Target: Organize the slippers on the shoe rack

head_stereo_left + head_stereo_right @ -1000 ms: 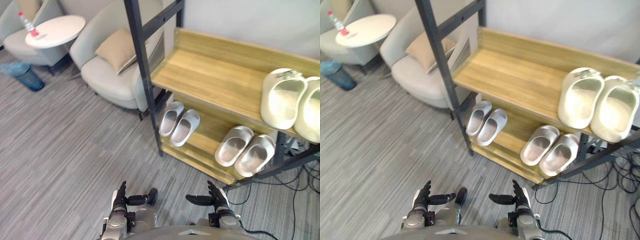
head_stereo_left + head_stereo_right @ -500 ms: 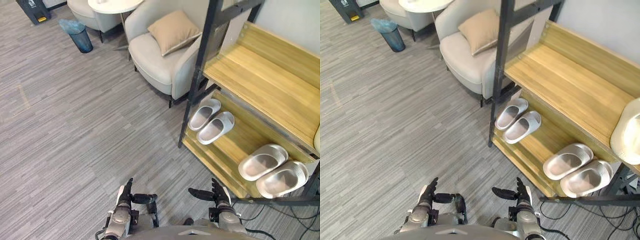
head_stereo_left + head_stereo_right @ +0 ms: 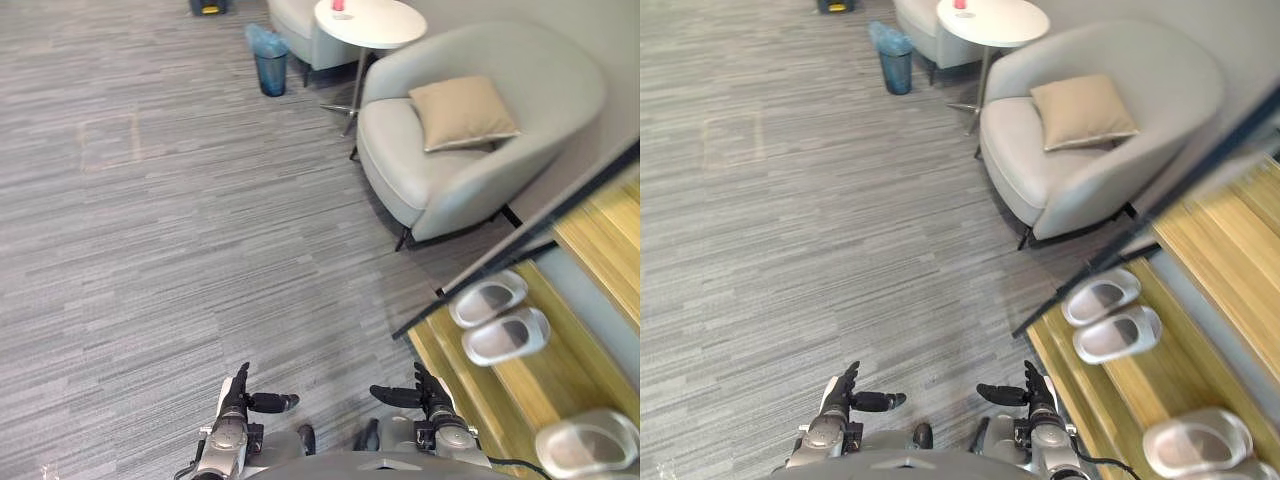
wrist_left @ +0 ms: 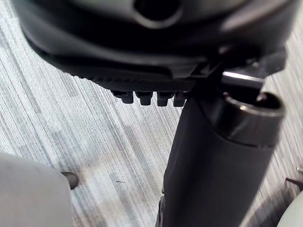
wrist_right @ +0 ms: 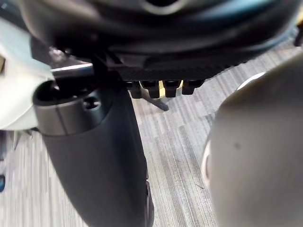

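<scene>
Grey striped carpet (image 3: 150, 250) covers the room. The shoe rack (image 3: 610, 230) enters from the right edge and is cut off there, so its full extent cannot be read.

1. A pair of grey slippers (image 3: 497, 318) lies side by side on the lower wooden shelf (image 3: 520, 385), just in front of a dark frame bar (image 3: 500, 257) at the rack's far end.
2. A further grey slipper (image 3: 588, 443) lies farther along the shelf and is partly cut off at the lower right corner. Anything beside it is hard to make out.
3. The left hand (image 3: 237, 402) and the right hand (image 3: 430, 402) hang low over the carpet. Both have straight fingers and the thumb stretched sideways toward the other hand, and both are empty. In the left wrist view the fingertips (image 4: 147, 98) show in a row with bare carpet past them.
4. The right hand shows near the rack's front corner. The gap in height between them cannot be judged.

Open carpet extends ahead and to the left. A grey armchair (image 3: 440, 180) with a tan cushion (image 3: 463, 113) stands just beside the rack's far end. Beyond it stand a round white table (image 3: 375, 22) and a blue bin (image 3: 268, 58). A second chair (image 3: 295, 15) is cut off at the top edge.
</scene>
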You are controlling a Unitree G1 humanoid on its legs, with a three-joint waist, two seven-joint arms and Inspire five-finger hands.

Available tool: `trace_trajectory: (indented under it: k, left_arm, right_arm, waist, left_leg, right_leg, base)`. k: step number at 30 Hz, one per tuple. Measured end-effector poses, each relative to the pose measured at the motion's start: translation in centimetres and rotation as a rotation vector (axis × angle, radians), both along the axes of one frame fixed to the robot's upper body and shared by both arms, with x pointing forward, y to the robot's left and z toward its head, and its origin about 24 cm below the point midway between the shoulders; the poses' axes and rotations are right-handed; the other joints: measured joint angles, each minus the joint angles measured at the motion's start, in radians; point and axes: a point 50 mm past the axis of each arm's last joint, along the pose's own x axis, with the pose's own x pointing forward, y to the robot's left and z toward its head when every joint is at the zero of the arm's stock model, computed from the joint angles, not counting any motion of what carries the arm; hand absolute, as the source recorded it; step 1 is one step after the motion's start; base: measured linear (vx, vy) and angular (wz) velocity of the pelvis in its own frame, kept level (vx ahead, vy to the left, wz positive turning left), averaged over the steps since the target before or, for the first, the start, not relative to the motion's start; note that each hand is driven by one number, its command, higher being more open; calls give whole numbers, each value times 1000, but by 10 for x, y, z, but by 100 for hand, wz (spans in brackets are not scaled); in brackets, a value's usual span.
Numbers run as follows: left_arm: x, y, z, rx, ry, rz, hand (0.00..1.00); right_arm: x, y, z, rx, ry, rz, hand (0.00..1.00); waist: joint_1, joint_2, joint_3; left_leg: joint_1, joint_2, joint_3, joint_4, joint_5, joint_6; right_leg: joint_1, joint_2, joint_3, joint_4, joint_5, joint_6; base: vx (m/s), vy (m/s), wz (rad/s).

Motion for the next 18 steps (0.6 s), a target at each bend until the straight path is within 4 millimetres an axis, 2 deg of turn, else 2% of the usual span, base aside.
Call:
trace_trajectory:
  k: [1, 2, 3, 4, 5, 6, 7, 8, 9, 10, 11, 12, 13, 14, 15, 16, 17, 18]
  left_arm:
    - [0, 0, 0, -1, 2, 0, 100]
    - [-2, -3, -1, -8, 6, 1, 100]
    - [-2, -5, -2, -13, 9, 1, 100]
    - [-5, -7, -3, -20, 19, 6, 100]
    - [-3, -11, -3, -31, 14, 7, 100]
    - [1, -20, -3, -56, 8, 3, 100]
    - [3, -25, -3, -77, 1, 21, 100]
    - [-1, -23, -4, -79, 5, 44, 100]
    - [0, -24, -4, -94, -4, 82, 100]
    - [1, -21, -1, -95, -35, 115, 100]
    - [7, -13, 4, -80, -67, 143, 100]
    - [7, -12, 4, -78, -70, 144, 100]
    - [15, -3, 9, -61, -102, 143, 100]
    - [20, 1, 12, -51, -125, 141, 100]
    - [22, 2, 13, -49, -131, 138, 100]
    - [27, 4, 16, -42, -144, 133, 100]
    - [28, 5, 16, -38, -149, 129, 100]
    - [25, 1, 15, -39, -139, 114, 100]
  right_arm:
    - [1, 1, 1, 2, -8, 0, 100]
    - [4, 1, 3, 4, -26, 1, 100]
    - [5, 1, 4, 3, -29, 4, 100]
    - [3, 0, 3, 0, -26, 7, 100]
    - [9, 0, 6, 0, -41, 13, 100]
    - [13, -5, 8, -9, -55, 8, 100]
    - [16, -11, 10, -20, -64, 7, 100]
    - [15, -8, 9, -16, -63, 14, 100]
    - [15, -10, 10, -29, -65, 29, 100]
    - [15, -5, 10, -14, -65, 28, 100]
    - [20, 9, 11, 21, -78, 26, 100]
    - [20, 11, 11, 25, -80, 26, 100]
    - [27, 20, 14, 48, -101, 31, 100]
    - [32, 25, 16, 55, -115, 41, 100]
    - [33, 26, 17, 56, -119, 47, 100]
    - [34, 27, 17, 57, -122, 48, 100]
    - [32, 24, 16, 50, -115, 46, 100]
    - [26, 19, 13, 36, -100, 42, 100]
  waist:
    - [-4, 0, 0]
    - [-17, 2, 0]
    - [-24, 4, -1]
    - [-28, 10, -5]
    - [-9, 37, -8]
    - [-16, 50, 5]
    - [-26, 67, 13]
    - [-21, 72, 8]
    - [-25, 99, 18]
    - [-11, 118, 13]
    - [16, 90, 25]
    - [19, 86, 26]
    - [32, 51, 41]
    - [38, 33, 48]
    - [41, 28, 52]
    - [46, 16, 58]
    - [46, 12, 57]
    - [46, 29, 43]
  left_leg:
    - [13, -2, -20, -10, -6, -4]
    - [52, -3, -88, -26, -30, -27]
    - [74, 0, -127, -28, -42, -45]
    - [90, 10, -164, -23, -53, -64]
    - [79, 29, -192, 0, -43, -101]
    - [78, 19, -206, 25, -9, -144]
    - [57, 3, -187, 140, 11, -186]
    - [27, 2, -155, 250, 6, -237]
    - [-56, 38, -83, 487, 4, -301]
    - [-147, 104, 29, 685, -24, -284]
    - [-233, 180, 153, 824, -52, -243]
    - [-246, 186, 163, 829, -56, -236]
    - [-316, 216, 231, 795, -88, -193]
    - [-367, 228, 286, 678, -106, -166]
    - [-385, 227, 307, 612, -104, -162]
    - [-419, 223, 348, 502, -87, -140]
    - [-446, 205, 388, 362, -10, -109]
    - [-457, 196, 401, 250, 120, -65]
  right_leg:
    - [-13, 12, 12, -42, 27, -2]
    - [-41, 32, 38, -82, 122, -34]
    - [-42, 39, 47, -81, 165, -56]
    - [-30, 38, 37, -74, 172, -117]
    - [-19, 22, -8, -39, 161, -129]
    - [-43, -10, -27, 59, 145, -151]
    - [-67, -8, -41, 117, 77, -125]
    - [-2, 15, -52, -55, 119, -121]
    - [92, 57, -96, -169, 149, -155]
    - [167, 101, -76, -238, 155, -166]
    - [264, 124, -77, -314, 150, -169]
    - [276, 124, -79, -321, 150, -169]
    - [355, 119, -85, -374, 150, -169]
    - [409, 111, -89, -399, 149, -166]
    - [430, 104, -95, -404, 145, -155]
    - [472, 87, -114, -409, 126, -121]
    - [509, 82, -136, -411, 101, -74]
    - [528, 94, -147, -410, 81, -42]
  base:
    - [568, -39, 124]
    - [656, -102, 125]
    - [461, -87, 149]
    - [674, -162, 114]
    - [545, -131, 116]
    - [766, -176, 114]
    - [467, -115, 96]
    - [539, -185, 86]
    - [539, -179, 47]
    - [658, -233, 34]
    - [673, -221, 7]
    - [557, -218, 18]
    - [617, -164, 20]
    - [509, -73, 20]
    - [622, -36, 15]
    - [431, 10, 27]
    - [544, 29, 39]
    - [598, 70, 39]
